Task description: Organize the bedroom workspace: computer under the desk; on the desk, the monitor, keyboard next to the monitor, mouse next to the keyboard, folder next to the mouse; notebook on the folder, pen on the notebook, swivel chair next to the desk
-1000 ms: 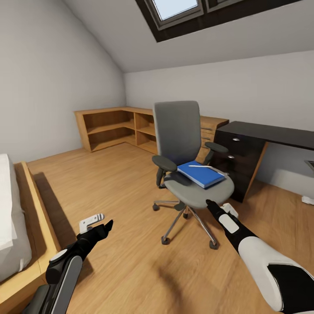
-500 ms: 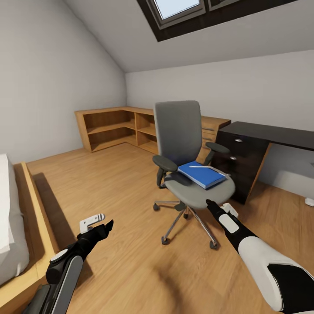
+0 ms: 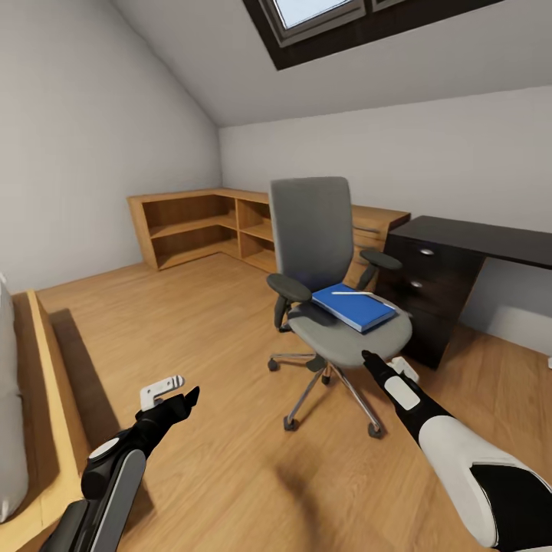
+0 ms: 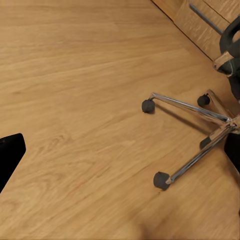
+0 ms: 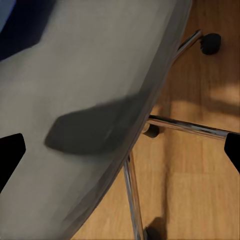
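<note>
The grey swivel chair [image 3: 316,238] stands mid-room on the wood floor, left of the black desk [image 3: 479,234]. A bright blue folder [image 3: 354,307] lies on its seat with the white pen [image 3: 351,292] on top. My right gripper [image 3: 370,359] hovers open just off the seat's front edge; the right wrist view looks close onto the seat [image 5: 90,90] and chrome base [image 5: 190,127]. My left gripper [image 3: 186,399] hangs open low over the floor, left of the chair, looking at the chair's wheeled legs [image 4: 195,107]. The computer, monitor, keyboard, mouse and notebook are out of view.
A low light-wood cabinet [image 3: 199,222] lines the back corner behind the chair. A bed with a wooden frame [image 3: 34,368] runs along the left. The desk's black drawer unit [image 3: 425,295] stands close to the chair's right side. Open floor lies between bed and chair.
The whole picture has shifted: the bed slid further left and the desk further right, so the camera moved. The chair, the folder and both arms keep their places.
</note>
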Tool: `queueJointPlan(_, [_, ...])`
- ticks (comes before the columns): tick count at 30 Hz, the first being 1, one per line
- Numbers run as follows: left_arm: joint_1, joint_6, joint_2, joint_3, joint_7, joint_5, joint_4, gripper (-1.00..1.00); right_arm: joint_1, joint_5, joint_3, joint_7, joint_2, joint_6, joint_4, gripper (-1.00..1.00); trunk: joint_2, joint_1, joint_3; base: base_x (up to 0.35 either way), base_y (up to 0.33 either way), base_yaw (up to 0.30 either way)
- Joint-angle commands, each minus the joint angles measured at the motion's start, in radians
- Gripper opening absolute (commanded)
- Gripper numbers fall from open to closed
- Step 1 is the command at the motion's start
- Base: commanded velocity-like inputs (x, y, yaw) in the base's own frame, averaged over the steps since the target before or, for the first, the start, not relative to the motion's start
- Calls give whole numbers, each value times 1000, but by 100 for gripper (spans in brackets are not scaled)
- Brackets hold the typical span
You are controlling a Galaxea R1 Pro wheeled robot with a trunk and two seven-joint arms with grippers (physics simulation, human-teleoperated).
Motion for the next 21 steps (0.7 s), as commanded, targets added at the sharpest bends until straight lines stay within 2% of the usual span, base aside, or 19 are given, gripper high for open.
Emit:
queueJointPlan(1, [-1,5,-1,1,8,11,-2,100,0,-7,-1,-6,0,-2,2,100,0,0,-1,227,-93,0])
queueJointPlan(11, [-1,5,-1,1,8,11,0,100,0,-7,-2,-6,-1,-2,3,100,0,0,-1,230,-210,0])
queueJointPlan(21, [-1,7,-1,1,8,11,0,100,0,-6,0,-6,0,-2,3,100,0,0,-1,265,-20,0])
